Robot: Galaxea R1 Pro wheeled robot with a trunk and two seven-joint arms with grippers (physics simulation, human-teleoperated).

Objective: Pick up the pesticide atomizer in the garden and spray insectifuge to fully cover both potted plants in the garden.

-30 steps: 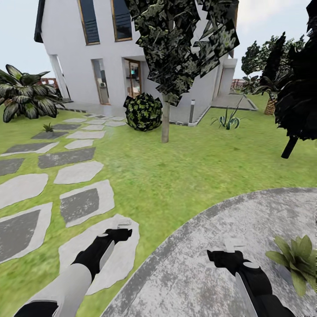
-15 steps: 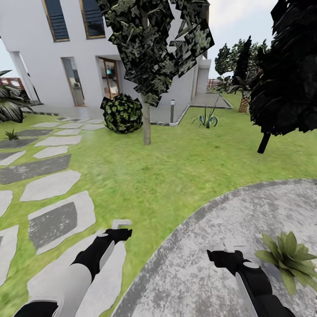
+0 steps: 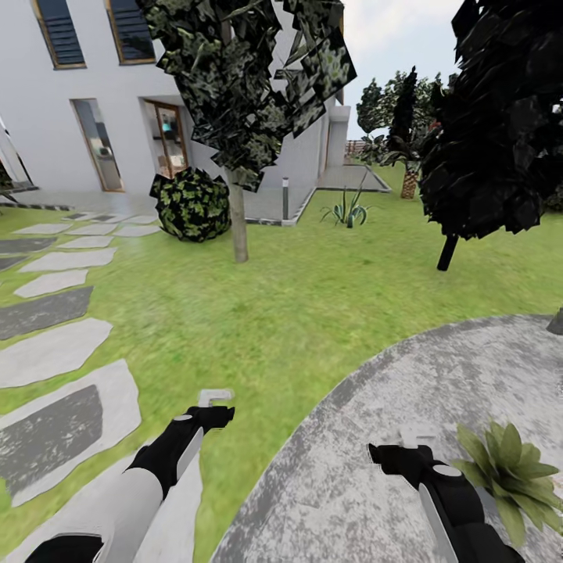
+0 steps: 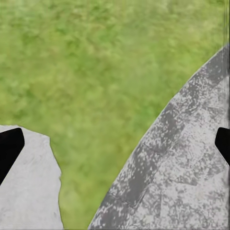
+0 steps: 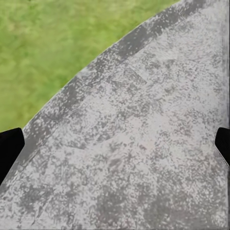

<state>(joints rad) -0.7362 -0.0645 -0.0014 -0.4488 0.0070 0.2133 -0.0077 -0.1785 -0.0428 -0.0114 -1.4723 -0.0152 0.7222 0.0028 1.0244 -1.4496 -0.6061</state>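
- Grey patio point(image 3: 375, 469) is lying under your right claw point(image 3: 416, 435), jaws spread; potted plant point(image 3: 507, 467) is sitting just beside it.
- Your left claw point(image 3: 215, 399) is hovering spread, empty.

Grey mottled paved patio point(image 5: 143, 158) covering most of the ground, its curved edge running diagonally, green grass point(image 5: 52, 52) beyond that edge, two dark fingertips point(image 5: 9, 148) of the right pincer point(image 5: 115, 146) at opposite sides, set wide apart, nothing between them
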